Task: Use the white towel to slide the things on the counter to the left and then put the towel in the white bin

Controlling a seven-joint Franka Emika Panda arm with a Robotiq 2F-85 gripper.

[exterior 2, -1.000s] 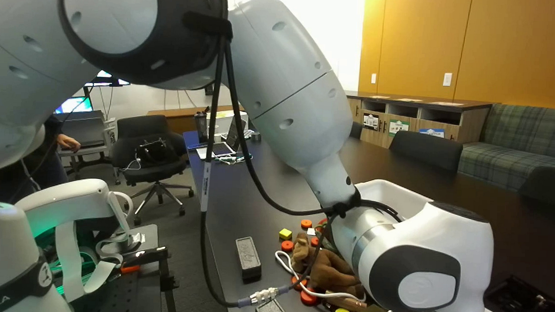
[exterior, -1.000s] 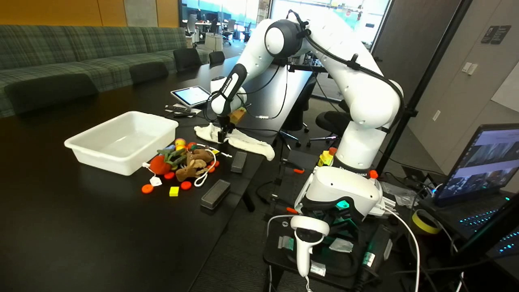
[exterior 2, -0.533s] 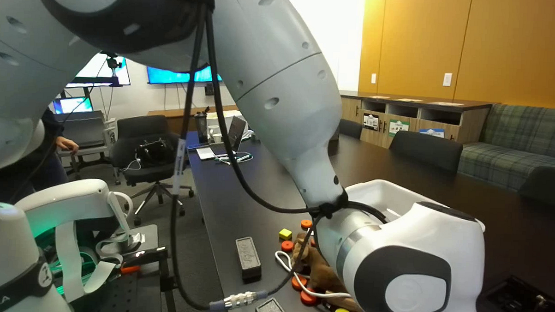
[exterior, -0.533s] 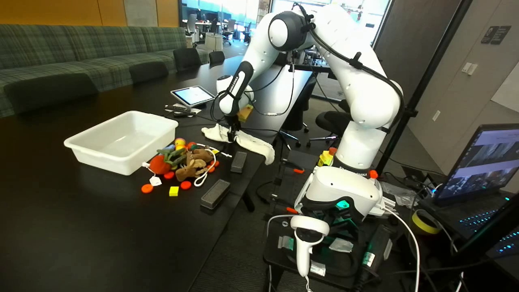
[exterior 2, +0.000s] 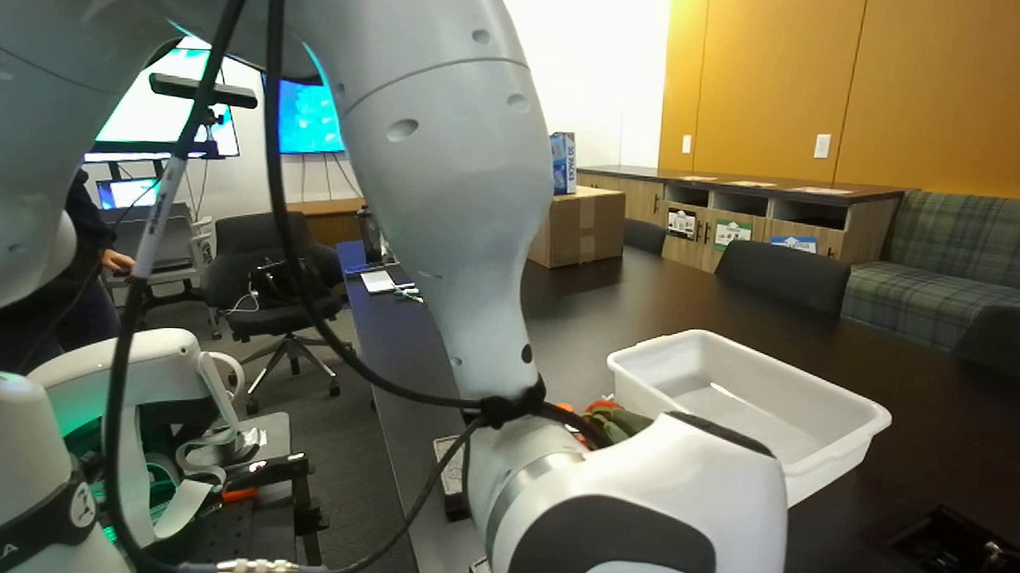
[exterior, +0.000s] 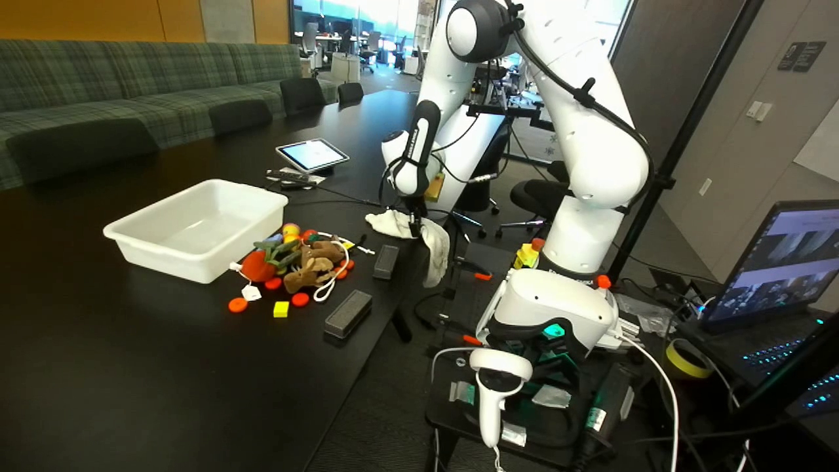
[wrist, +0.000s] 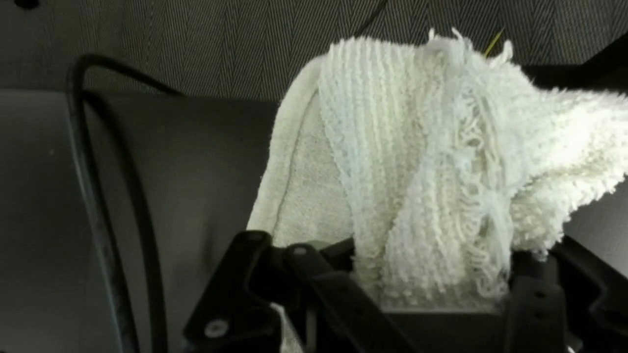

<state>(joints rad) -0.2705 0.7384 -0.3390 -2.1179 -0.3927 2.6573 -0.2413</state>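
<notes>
1. The gripper [exterior: 415,226] is clenched on the white towel [wrist: 422,171]; the cloth is pinched and bunched in its grasp.
2. In the wrist view, the towel spreads outward from this grip, over the edge of the counter [exterior: 196,380] and across the grey floor [wrist: 196,54] seen beyond it; one flap runs out of the picture on the right.
3. In an exterior view, one end of the towel lies on the picture's left of the gripper, and the other end droops past the counter's edge on the picture's right.
4. The gripper points down, low at that edge; whether its tips touch the counter, I cannot tell.
5. One dark block [exterior: 387,261] sits near the towel; another dark block [exterior: 349,314] lies farther along the edge.
6. The brown plush toy [exterior: 298,282], the white cord [exterior: 346,257], a yellow cube [exterior: 281,309] and several red discs [exterior: 300,299] lie in a loose cluster beside the white bin [exterior: 164,261].
7. The bin stands upright on the counter, well apart from the gripper.
8. In an exterior view, the arm [exterior 2: 462,200] fills the foreground, gripper and towel out of sight.
</notes>
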